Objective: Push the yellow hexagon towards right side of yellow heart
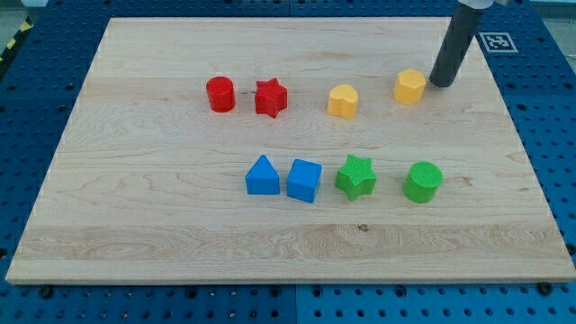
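The yellow hexagon (410, 86) sits on the wooden board (135, 198) at the upper right. The yellow heart (343, 101) lies to its left, a short gap apart. My tip (441, 83) rests on the board just to the right of the yellow hexagon, close to its right side; I cannot tell if it touches. The dark rod rises from the tip toward the view's top right.
A red cylinder (220, 94) and a red star (270, 98) lie left of the heart. Along the lower row stand a blue triangular block (262, 175), a blue cube (304, 180), a green star (356, 176) and a green cylinder (422, 182).
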`<control>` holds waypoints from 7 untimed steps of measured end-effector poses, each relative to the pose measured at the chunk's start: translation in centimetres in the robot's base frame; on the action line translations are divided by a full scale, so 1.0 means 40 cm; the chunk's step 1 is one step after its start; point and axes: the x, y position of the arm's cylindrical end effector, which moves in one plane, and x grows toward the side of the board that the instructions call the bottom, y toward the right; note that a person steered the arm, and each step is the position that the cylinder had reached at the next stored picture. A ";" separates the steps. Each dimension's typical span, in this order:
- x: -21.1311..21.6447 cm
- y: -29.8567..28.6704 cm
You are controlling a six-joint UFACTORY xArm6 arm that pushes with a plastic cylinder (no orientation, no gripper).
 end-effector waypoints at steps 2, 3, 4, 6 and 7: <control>0.038 -0.054; 0.072 -0.093; 0.019 -0.093; -0.012 -0.131; -0.012 -0.150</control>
